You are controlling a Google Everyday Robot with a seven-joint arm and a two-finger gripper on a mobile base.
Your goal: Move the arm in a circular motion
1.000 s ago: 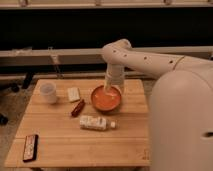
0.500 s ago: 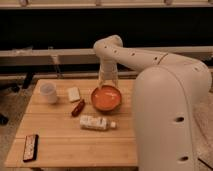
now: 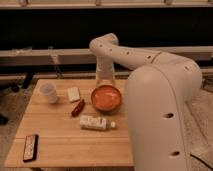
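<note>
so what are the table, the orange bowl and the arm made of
Table: looks like pale wood, with faint plank lines and a matt finish. Orange bowl: glossy plastic or glazed ceramic; it shines, but I can't tell which. Arm: smooth cream shell, likely moulded plastic, with dark screw holes. Its pincer hangs just behind the bowl's far rim.

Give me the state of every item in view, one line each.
arm: elbow bent, forearm pointing down over the far side of the table.
orange bowl: upright, nothing visible inside.
gripper: well above the table, just behind the orange bowl's far rim.
white cup: upright.
white bottle: lying on its side.
red item: lying flat.
white block: lying flat.
black remote: flat, by the table's near edge.
</note>
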